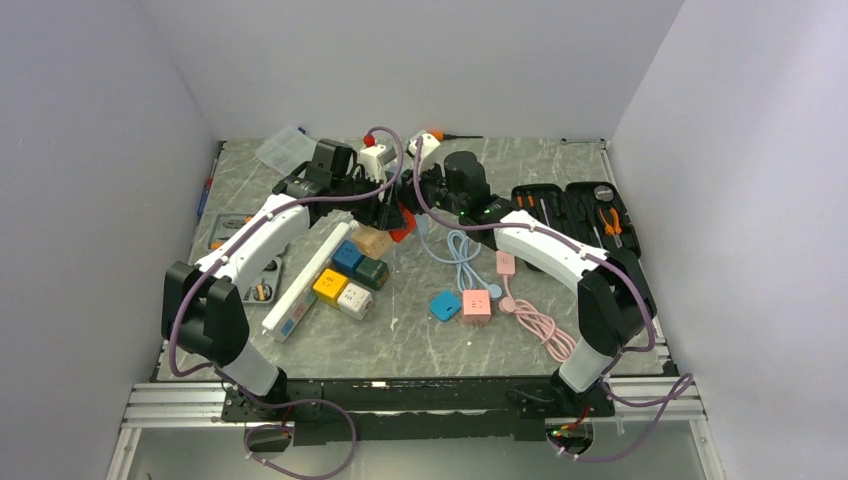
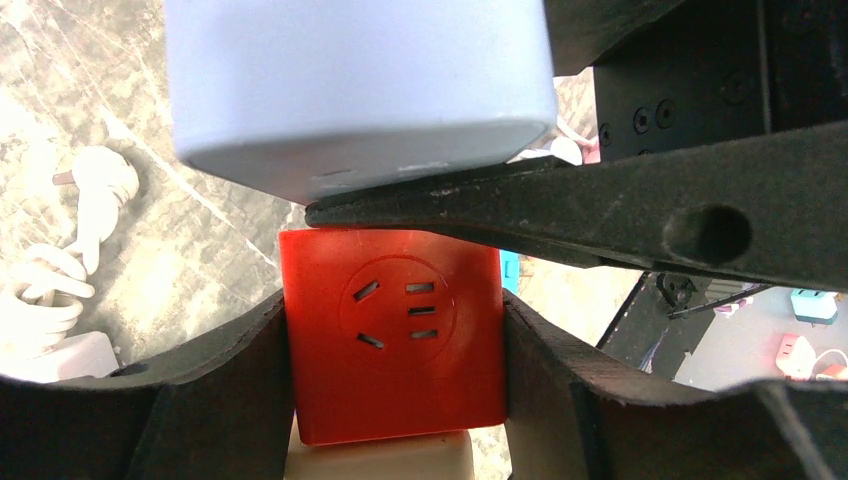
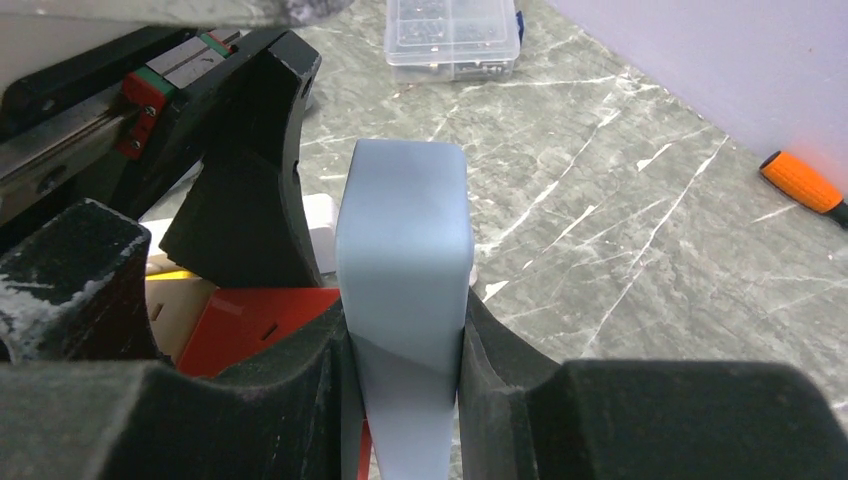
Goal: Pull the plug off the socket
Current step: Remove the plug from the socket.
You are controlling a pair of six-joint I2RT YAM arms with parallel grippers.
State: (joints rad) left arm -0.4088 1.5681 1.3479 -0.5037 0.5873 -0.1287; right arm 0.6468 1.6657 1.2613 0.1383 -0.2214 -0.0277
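The pale blue plug (image 3: 403, 250) is pinched by its flat sides in the right claw (image 3: 403, 345), toward 12 o'clock from the middle of the desk (image 1: 420, 340). At its 6 o'clock in the left wrist view is the red socket cube (image 2: 395, 335) (all its slots showing), clamped by its sides in the left claw (image 2: 395, 360) above a cream block (image 2: 380, 462). In the right wrist view a clear lidded box (image 3: 452, 35) lies at 12 o'clock and an orange tool handle (image 3: 800, 185) at 2 o'clock.

No legible text; tiny markings on the coloured cubes (image 1: 331, 284) too blurred.
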